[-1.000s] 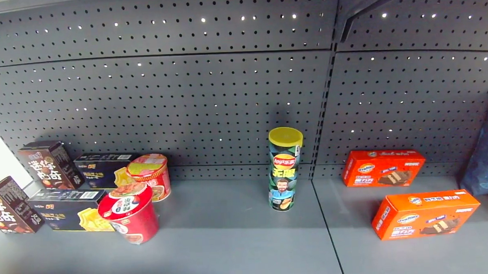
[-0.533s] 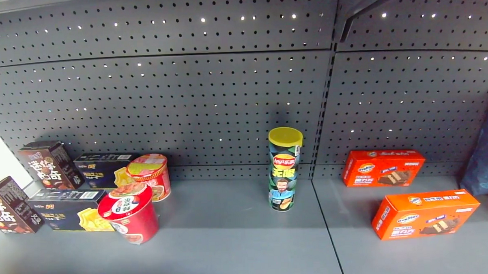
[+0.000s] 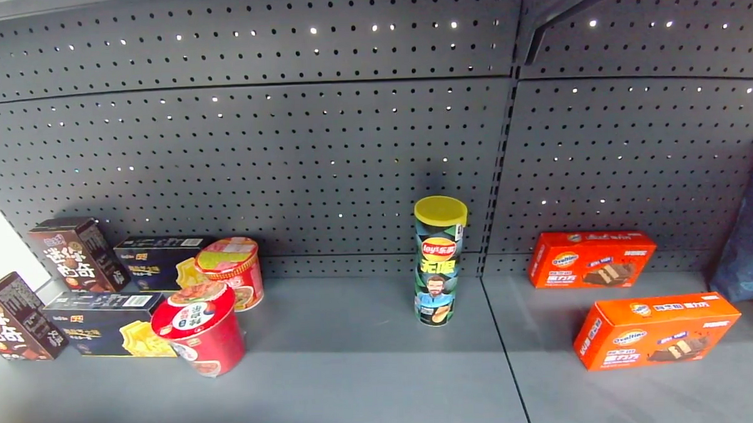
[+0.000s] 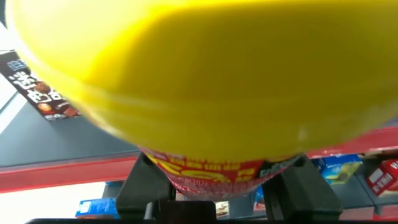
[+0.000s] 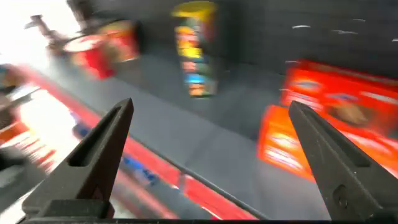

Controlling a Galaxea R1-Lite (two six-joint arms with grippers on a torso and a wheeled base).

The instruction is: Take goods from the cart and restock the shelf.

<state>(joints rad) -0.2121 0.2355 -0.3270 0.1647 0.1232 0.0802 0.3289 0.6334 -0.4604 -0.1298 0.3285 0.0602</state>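
Note:
A canister with a wide yellow lid (image 4: 205,68) and a red body sits between the fingers (image 4: 144,186) of my left gripper (image 4: 217,190), which is shut on it in front of the shelf's red front edge (image 4: 62,171). My right gripper (image 5: 210,106) is open and holds nothing; it hangs in front of the grey shelf (image 3: 357,362). On that shelf a yellow-lidded chips can (image 3: 439,259) (image 5: 194,50) stands upright near the middle, against the back panel.
Two orange boxes (image 3: 591,259) (image 3: 656,331) lie right of the can. Two red noodle cups (image 3: 199,327) (image 3: 231,270) and several dark boxes (image 3: 77,253) crowd the left end. A blue bag (image 3: 750,236) leans at far right. Bare shelf lies either side of the can.

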